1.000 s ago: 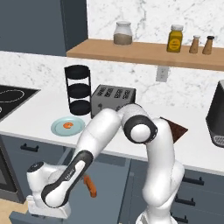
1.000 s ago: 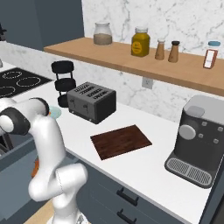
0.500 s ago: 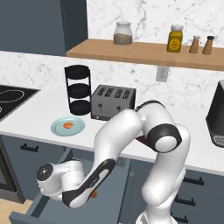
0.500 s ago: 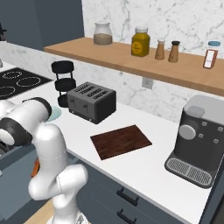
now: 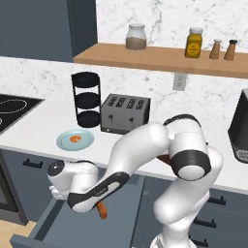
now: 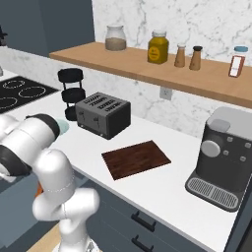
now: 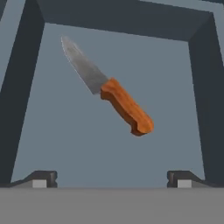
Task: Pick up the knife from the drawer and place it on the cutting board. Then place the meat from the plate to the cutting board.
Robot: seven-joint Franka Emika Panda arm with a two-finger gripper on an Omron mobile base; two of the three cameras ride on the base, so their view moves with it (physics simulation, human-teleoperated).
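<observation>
One small knife with an orange-brown handle and thin silver-grey blade (image 7: 109, 95) lies flat on the plain grey floor of the one wide slate-blue drawer (image 5: 51, 219), pulled open below the white tabletop (image 5: 38, 127). In the hand view its long axis runs diagonally, blade toward the upper left, handle toward the lower right. The tool (image 7: 111, 178) hangs above it, released, fingertips (image 7: 40, 178) wide apart and grasping nothing. One round pale blue-green plate (image 5: 64, 143) carries one orange-red lump of meat (image 5: 75, 139). One dark reddish-brown wooden cutting board (image 6: 136, 159) lies bare beside the toaster (image 6: 103, 114). Since half a second ago the arm has swung back above the drawer toward the counter, apparently nearer the knife.
</observation>
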